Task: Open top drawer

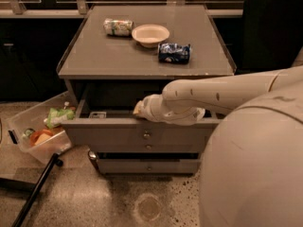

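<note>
as the pale arm (222, 91) reaches in from the right, my claw (141, 109) sits at the upper edge of the top drawer (104, 135), over its front panel near the middle. whether the claw is spread or pressed together i cannot tell. the top drawer stands pulled out from the cabinet, with its grey front just below the claw and its small round knob (147, 135) almost straight beneath it. to the left of the claw, inside the open drawer, lies a small flat item (97, 114) i cannot identify. further below the claw, a lower drawer front (123, 166) sits set back with a knob of its own. above and beyond the claw, the tabletop (104, 60) carries a white bowl (150, 34), a green-and-white can (118, 26) and a blue can (174, 52). well to the left of the claw and lower, a clear plastic bin (28, 122) rests on the floor with a green bag (59, 116) in it. a black pole (35, 193) slants across the floor below and left of the claw.
</note>
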{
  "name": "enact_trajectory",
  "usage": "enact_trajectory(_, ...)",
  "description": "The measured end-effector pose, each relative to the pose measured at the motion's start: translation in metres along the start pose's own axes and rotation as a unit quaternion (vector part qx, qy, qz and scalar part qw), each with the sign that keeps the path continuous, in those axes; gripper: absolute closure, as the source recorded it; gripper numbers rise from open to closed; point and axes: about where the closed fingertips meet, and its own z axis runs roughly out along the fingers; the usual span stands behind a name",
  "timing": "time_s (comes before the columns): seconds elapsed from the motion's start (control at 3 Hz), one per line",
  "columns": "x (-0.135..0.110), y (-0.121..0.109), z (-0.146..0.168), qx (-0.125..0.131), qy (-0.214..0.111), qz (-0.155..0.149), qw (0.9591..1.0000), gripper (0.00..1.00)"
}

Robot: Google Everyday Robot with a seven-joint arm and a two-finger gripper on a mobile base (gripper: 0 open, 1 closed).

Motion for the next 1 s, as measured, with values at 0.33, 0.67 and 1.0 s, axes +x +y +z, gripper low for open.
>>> enact_trajectory(0.33,0.008,0.007,-0.011,0.011,-0.02,0.08,0.9966,0.58)
enact_trajectory(0.67,0.026,0.001,-0.018,0.027,-0.032,0.162,0.9859,0.35)
enact_trajectory(1.0,0.034,-0.014,-0.024,0.054,-0.052,0.235,0.9691,0.11)
